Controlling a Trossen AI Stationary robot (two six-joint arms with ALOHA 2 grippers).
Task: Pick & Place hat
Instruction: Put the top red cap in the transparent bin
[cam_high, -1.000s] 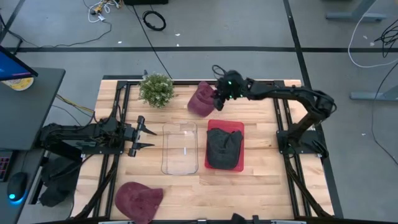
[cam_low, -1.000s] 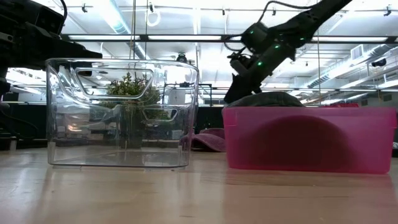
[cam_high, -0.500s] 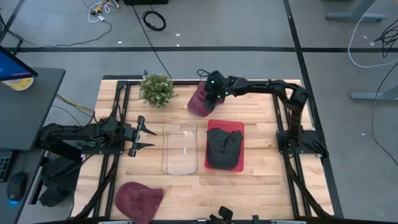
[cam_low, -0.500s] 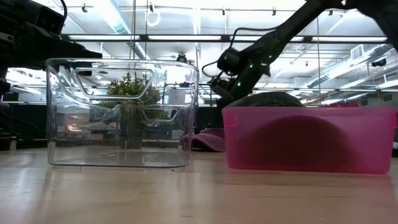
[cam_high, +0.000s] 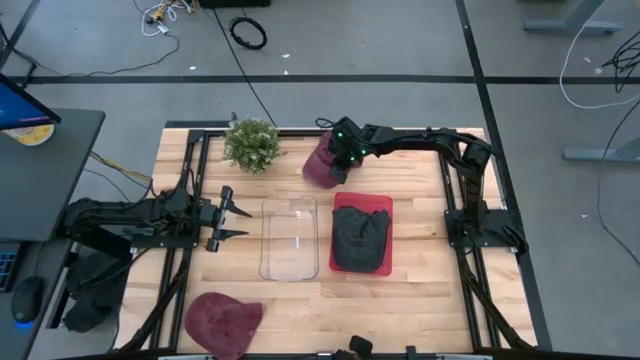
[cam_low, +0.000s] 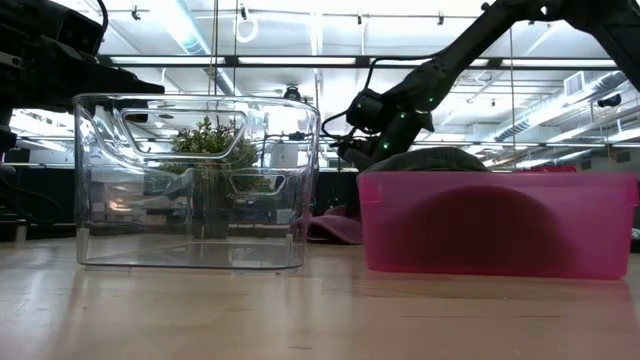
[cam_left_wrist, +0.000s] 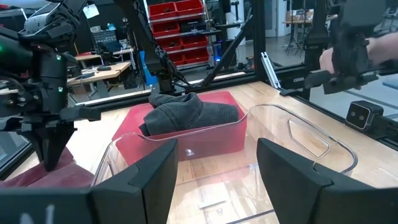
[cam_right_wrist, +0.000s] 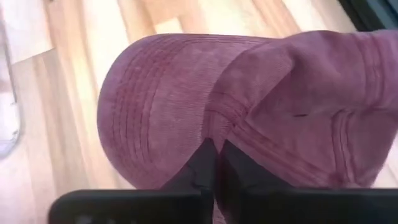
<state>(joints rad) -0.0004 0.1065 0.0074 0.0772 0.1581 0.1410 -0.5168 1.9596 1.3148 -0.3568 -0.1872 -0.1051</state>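
A maroon hat (cam_high: 320, 160) lies on the table near the far edge, right of a small plant (cam_high: 251, 143). My right gripper (cam_high: 340, 167) stands over its right part, shut on the cloth; the left wrist view shows it pointing down at the hat (cam_left_wrist: 37, 177). A dark grey hat (cam_high: 360, 235) lies in the red bin (cam_high: 361, 204). A clear bin (cam_high: 289, 237) stands left of the red one. A second maroon hat (cam_high: 222, 322) lies at the near left. My left gripper (cam_high: 235, 220) waits open, left of the clear bin. My right gripper pinches a ridge of the maroon hat's cloth (cam_right_wrist: 214, 134) between its two fingertips (cam_right_wrist: 202, 165), beside a seam on the hat's top. The fingers come from above, pointing down. The hat rests on the table.
The plant stands close to the left of the maroon hat. The two bins fill the table's middle. Black frame rails (cam_high: 455, 190) run along the table's left and right sides. Bare wood lies at the near right (cam_high: 420, 300).
My right gripper has gone toward the table's left edge, from the hat's right rim to over the hat, and has come down a little. The maroon hat has stayed where it was.
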